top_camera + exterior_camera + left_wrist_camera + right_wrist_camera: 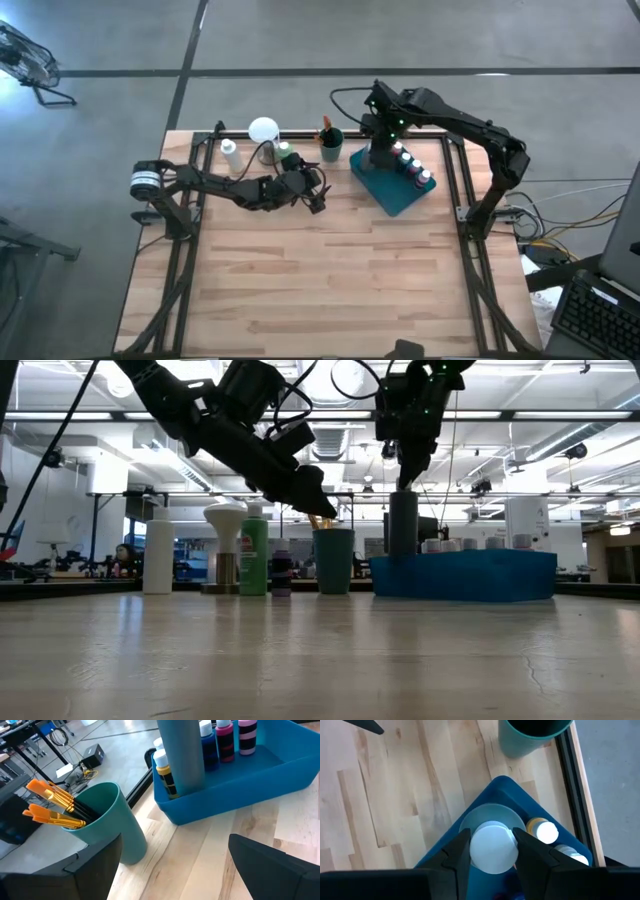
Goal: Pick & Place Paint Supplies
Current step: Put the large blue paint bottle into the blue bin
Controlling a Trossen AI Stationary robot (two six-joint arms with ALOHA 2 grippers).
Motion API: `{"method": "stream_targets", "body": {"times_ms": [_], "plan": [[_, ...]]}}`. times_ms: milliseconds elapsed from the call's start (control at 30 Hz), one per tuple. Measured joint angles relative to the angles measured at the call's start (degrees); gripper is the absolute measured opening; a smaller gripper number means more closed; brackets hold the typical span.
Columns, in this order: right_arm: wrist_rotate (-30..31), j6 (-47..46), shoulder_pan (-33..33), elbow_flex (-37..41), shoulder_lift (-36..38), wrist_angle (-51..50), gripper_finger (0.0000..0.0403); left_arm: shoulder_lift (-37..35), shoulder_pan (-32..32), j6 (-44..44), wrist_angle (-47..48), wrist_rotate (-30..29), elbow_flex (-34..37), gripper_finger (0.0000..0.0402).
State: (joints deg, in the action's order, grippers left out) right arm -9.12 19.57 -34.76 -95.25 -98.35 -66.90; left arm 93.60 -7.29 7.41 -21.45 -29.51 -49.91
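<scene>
A tall grey bottle (403,523) with a white cap stands upright in the near-left corner of the blue tray (395,195). My right gripper (492,852) is shut on its cap from above. Several small white-capped paint bottles (225,740) stand in the tray behind it, and a yellow one (542,831) stands beside it. A teal cup (112,820) left of the tray holds several dark-handled, orange-tipped brushes (55,805). My left gripper (175,870) hovers open above the table, near the cup and facing the tray, with nothing between its fingers. My right gripper pinches the white cap (492,850) at the top of the tall grey bottle between its two fingers, one on each side. The fingers come from above, pointing steeply down. The bottle is upright inside the tray; the tray wall hides its bottom.
At the back left stand a white bottle (231,155), a round white-topped object (263,130), a green bottle (290,160) and a small dark bottle (282,572). Black frame rails (452,180) run along the table's sides. The near half of the wooden table (320,290) is free.
</scene>
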Motion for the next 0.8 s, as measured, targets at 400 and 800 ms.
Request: {"method": "stream_targets", "body": {"times_ms": [400, 800], "plan": [[-0.6, 0.7, -0.6, 0.0, -2.1, 1.8, 0.0118, 0.0, 0.0, 0.0, 0.0, 0.0, 0.0, 0.0369], [-1.5, 2.3, -0.6, 0.0, -4.3, 2.8, 0.0118, 0.0, -0.1, 0.0, 0.0, 0.0, 0.0, 0.0369]]}}
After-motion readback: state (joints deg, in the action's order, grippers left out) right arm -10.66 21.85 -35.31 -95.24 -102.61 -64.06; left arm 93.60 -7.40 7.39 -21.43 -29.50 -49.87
